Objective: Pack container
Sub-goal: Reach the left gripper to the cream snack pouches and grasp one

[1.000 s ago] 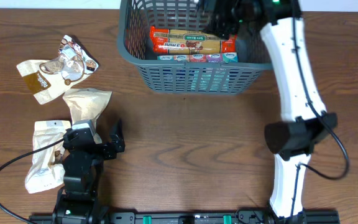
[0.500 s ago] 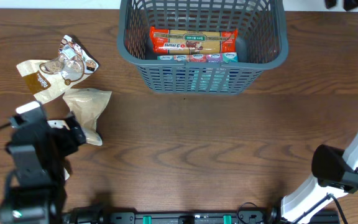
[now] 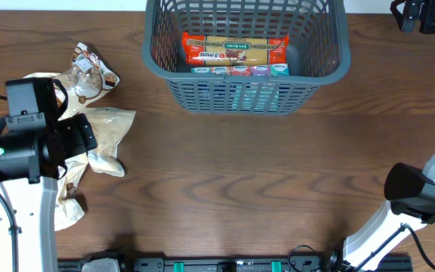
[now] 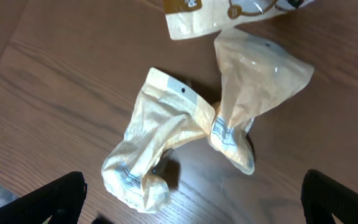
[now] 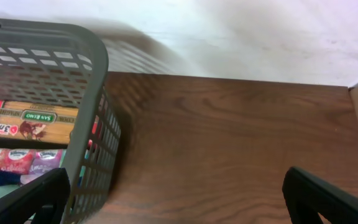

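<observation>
Wooden surface (image 3: 240,174), seen from overhead and from both wrists.

(a) Container (image 3: 240,94): a dark grey lattice basket at the far middle of the surface, upright. It looks stiff and light, so a push on its wall would probably slide it rather than bend it. The thick rim (image 5: 95,56) is the likeliest place to hold or steady it. The slotted sides could catch a fingertip.

(b) Pasta packet (image 3: 235,50): lies flat inside the container, with a row of small packets (image 3: 240,70) just in front of it against the near wall.

(c) Cream pouches (image 4: 160,143) and (image 4: 253,87): on the left of the surface, well apart from the container, crumpled and touching each other. They look soft, light and crinkly. The body gives under pressure, so the flat sealed end looks the firmer hold.

(d) Left gripper (image 4: 194,199): hangs above the pouches with its jaws spread wide and nothing between them.

(e) Right gripper (image 5: 182,199): just beside the container's right wall, over bare surface, likewise released and empty.
</observation>
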{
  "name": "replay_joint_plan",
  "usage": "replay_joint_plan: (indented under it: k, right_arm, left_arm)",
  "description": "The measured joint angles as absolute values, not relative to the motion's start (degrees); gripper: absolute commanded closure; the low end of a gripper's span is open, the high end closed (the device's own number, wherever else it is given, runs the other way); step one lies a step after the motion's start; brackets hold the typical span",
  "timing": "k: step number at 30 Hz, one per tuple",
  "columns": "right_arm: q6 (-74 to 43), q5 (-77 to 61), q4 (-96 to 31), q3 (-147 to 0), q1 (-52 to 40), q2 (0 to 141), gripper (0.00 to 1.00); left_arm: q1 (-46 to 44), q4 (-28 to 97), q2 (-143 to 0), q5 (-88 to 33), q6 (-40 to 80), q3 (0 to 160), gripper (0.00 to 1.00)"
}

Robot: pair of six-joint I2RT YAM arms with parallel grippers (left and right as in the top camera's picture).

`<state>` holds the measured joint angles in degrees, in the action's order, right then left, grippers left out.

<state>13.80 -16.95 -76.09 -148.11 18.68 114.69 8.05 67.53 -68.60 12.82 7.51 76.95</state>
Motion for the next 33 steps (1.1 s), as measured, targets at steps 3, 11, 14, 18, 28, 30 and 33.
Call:
replay_joint_plan:
  k: [3, 11, 14, 18, 28, 30, 33]
  right_arm:
    - [13.7, -17.0, -76.1, -148.1, 18.7, 114.7, 0.01]
    - [13.6, -17.0, -76.1, -148.1, 18.5, 114.7, 0.01]
    - [13.6, -16.9, -76.3, -148.1, 18.2, 114.7, 0.01]
    - [13.7, -17.0, -77.2, -148.1, 17.3, 114.7, 0.01]
    - [14.4, -17.0, -77.8, -148.1, 17.0, 114.7, 0.01]
    - [14.6, -17.0, -77.8, -148.1, 17.0, 114.7, 0.01]
    - [14.8, -17.0, -77.8, -148.1, 17.0, 114.7, 0.01]
  left_arm:
    - [8.1, 67.2, -68.6, 12.8, 7.5, 76.9, 0.01]
    - [8.1, 65.8, -71.7, 12.4, 6.0, 77.1, 0.01]
    - [8.1, 64.6, -76.5, 12.2, 5.5, 77.2, 0.02]
    - [8.1, 61.7, -84.0, 11.7, 5.0, 77.2, 0.01]
    - [8.1, 56.2, -93.1, 8.8, 4.4, 77.2, 0.01]
    - [8.1, 55.1, -94.4, 7.9, 4.4, 77.2, 0.01]
    - [8.1, 53.1, -96.1, 7.3, 4.4, 76.9, 0.01]
